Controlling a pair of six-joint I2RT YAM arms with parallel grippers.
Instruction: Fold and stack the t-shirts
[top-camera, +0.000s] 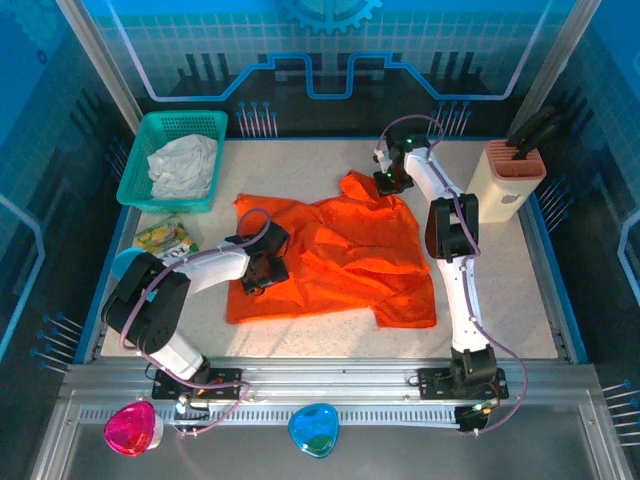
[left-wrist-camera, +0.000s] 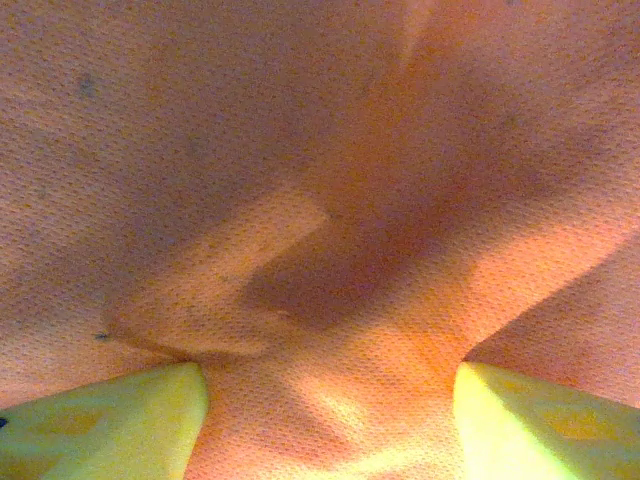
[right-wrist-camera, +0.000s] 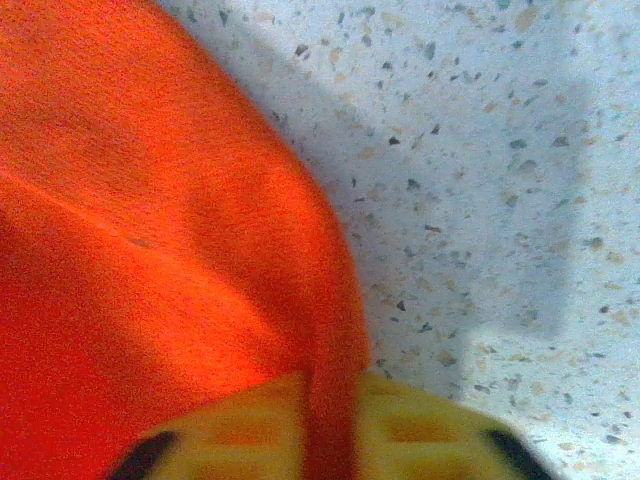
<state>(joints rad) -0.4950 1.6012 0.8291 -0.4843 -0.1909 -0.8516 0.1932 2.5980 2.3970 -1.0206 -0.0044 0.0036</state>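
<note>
Top external. Orange t-shirt (top-camera: 340, 260): spread flat but rumpled at the centre of the table (top-camera: 500, 290), long axis running left to right across the frame, one corner drawn up to a peak at its upper edge. Which end holds the neck cannot be told. Whitish-grey t-shirt (top-camera: 185, 165): crumpled inside the teal basket (top-camera: 135, 170), upper left. Left arm: folded sharply at the elbow, lower left, forearm reaching right to set the left gripper (top-camera: 262, 268) down on the orange cloth's left part. Right arm: stretched up the right side of the frame, wrist bent leftward, right gripper (top-camera: 385, 178) at the raised peak.

Left wrist. Left gripper (left-wrist-camera: 328, 385): yellow fingers (left-wrist-camera: 120, 420) stand apart at the lower edge, with orange t-shirt (left-wrist-camera: 300, 150) bunched in creases between and above them.

Right wrist. Right gripper (right-wrist-camera: 330, 425): yellow fingers (right-wrist-camera: 420, 430) together, clamped on a narrow fold of the orange t-shirt (right-wrist-camera: 150, 250), which covers the left half. Speckled table (right-wrist-camera: 480, 150) at right.
</note>
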